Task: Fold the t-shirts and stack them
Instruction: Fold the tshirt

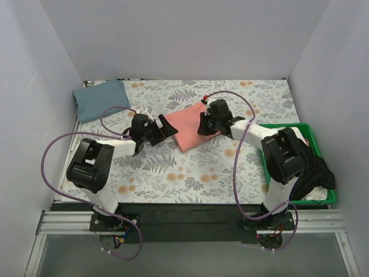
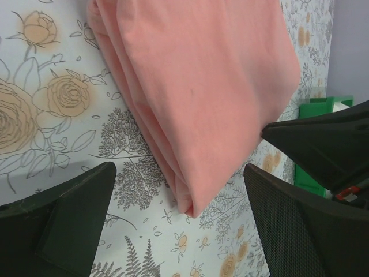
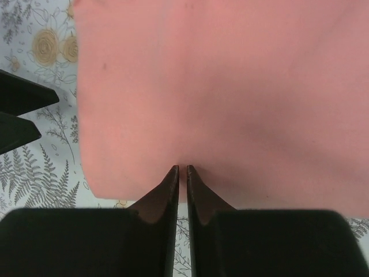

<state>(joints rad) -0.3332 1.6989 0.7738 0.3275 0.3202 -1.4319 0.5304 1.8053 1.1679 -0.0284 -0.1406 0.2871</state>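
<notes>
The coral-pink t-shirt [image 1: 190,126] lies folded on the middle of the table. It covers the upper middle of the left wrist view [image 2: 196,86] and fills the right wrist view [image 3: 230,86]. My left gripper [image 1: 165,128] is open, its jaws [image 2: 179,173] standing either side of the shirt's near folded corner without touching it. My right gripper [image 1: 206,125] is shut, its tips [image 3: 182,168] over the shirt just inside its right edge, holding nothing. The slate blue-grey t-shirt [image 1: 101,99] lies folded at the far left corner, apart from both grippers.
The grey floral-print cloth [image 1: 173,173] covers the table. A green bin [image 1: 282,126] holding a dark garment [image 1: 314,167] stands at the right, beside the right arm. White walls close in the back and both sides. Purple cables loop over each arm.
</notes>
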